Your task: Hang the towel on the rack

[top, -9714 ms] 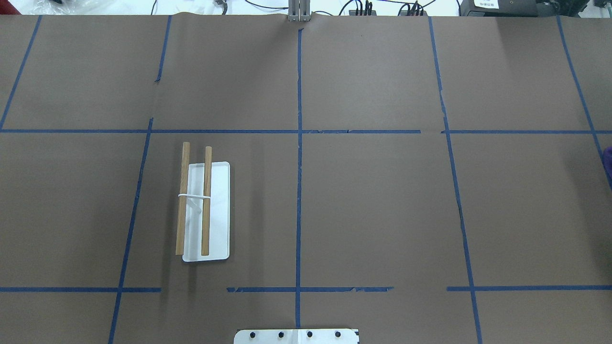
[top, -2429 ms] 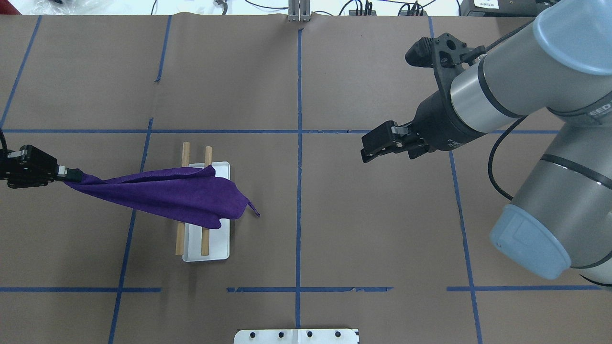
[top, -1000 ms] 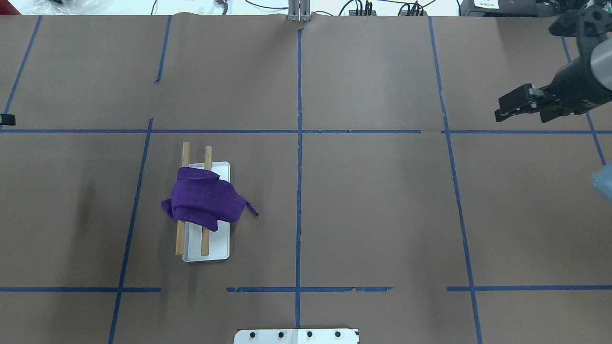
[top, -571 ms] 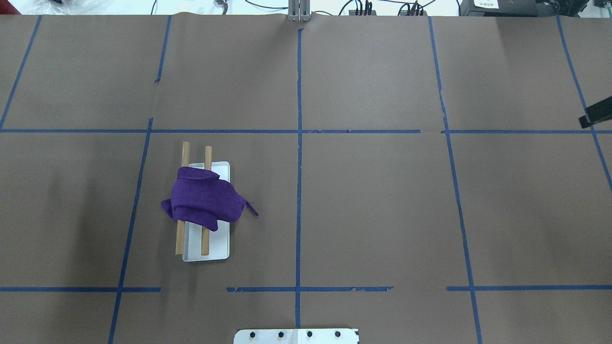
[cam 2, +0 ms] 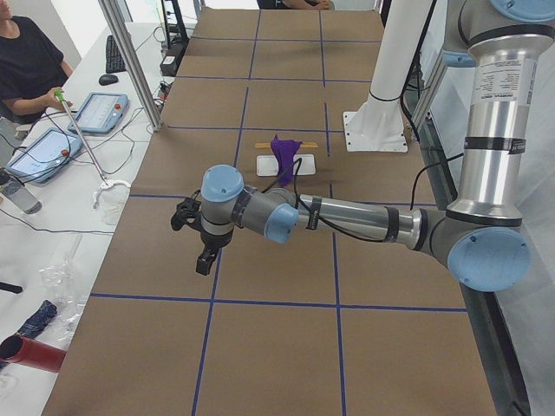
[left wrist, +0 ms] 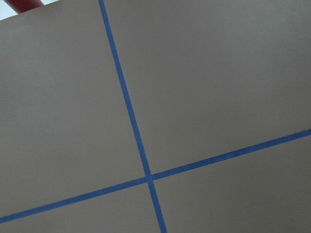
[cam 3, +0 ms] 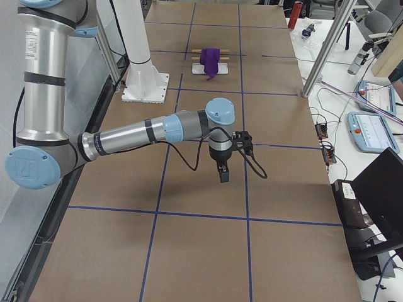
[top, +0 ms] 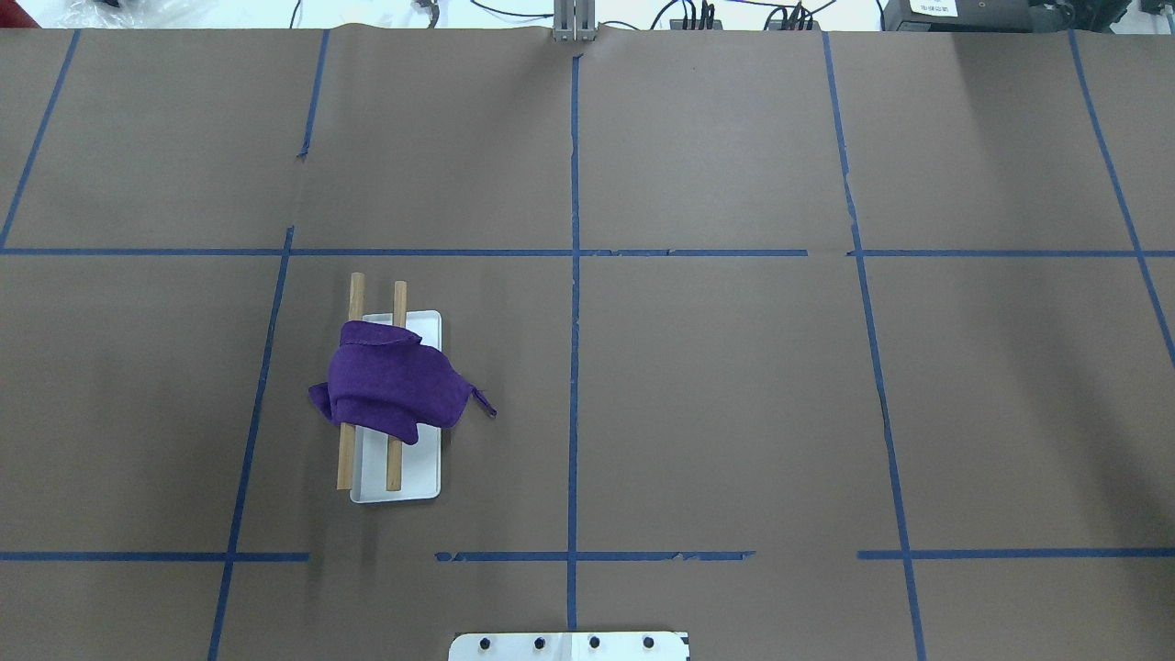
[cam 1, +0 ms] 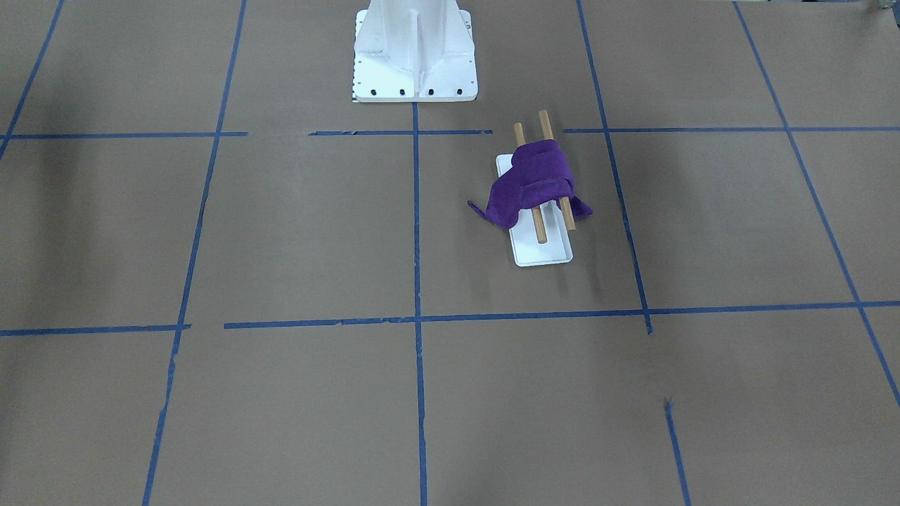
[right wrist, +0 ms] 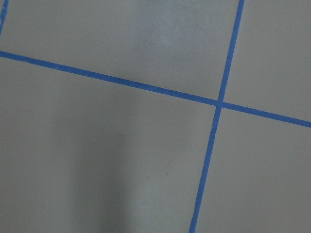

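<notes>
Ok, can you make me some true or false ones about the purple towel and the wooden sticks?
1. The towel lies over both wooden dowels of the rack. True.
2. The towel is spread flat and smooth. False: it is bunched and wrinkled, and the dowel ends stick out.
3. A gripper is holding the towel. False: the left gripper and right gripper hang over bare table, far from it.
4. The rack stands on the robot's left half of the table. True.
</notes>
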Controlling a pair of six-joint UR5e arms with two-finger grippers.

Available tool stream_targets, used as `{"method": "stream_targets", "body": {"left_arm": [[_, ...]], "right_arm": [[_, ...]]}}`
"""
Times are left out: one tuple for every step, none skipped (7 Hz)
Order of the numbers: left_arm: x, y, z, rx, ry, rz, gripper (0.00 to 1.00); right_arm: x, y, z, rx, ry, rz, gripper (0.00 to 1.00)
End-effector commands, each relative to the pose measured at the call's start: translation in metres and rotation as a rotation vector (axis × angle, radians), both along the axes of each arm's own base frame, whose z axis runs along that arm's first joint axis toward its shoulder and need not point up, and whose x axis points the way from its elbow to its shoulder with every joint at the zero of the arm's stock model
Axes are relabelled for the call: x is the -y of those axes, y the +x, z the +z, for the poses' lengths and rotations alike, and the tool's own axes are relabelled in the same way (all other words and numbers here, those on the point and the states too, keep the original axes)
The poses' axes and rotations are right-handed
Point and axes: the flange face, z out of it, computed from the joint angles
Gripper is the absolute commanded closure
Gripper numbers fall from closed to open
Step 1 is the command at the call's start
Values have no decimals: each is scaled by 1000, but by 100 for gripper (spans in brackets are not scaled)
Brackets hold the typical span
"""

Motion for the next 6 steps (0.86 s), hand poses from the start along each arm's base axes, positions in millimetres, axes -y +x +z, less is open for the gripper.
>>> {"method": "stream_targets", "body": {"left_arm": [[-4,-25,-13,19,-94,50,0],[-20,-25,8,18,-125,53,0],[-21,-25,15,18,-97,53,0],[-29,-24,29,13,-115,54,0],[-34,-21,32,-37,-125,60,0],[-37,-17,35,-87,-139,65,0]], "right_arm": [[-1,14,9,-4,-26,5,0],[0,14,9,-5,-40,5,0],[-2,14,10,-6,-58,5,0],[-3,14,11,-5,-64,5,0],[-8,14,15,-6,-74,5,0],[-10,14,22,-7,-85,1,0]]}}
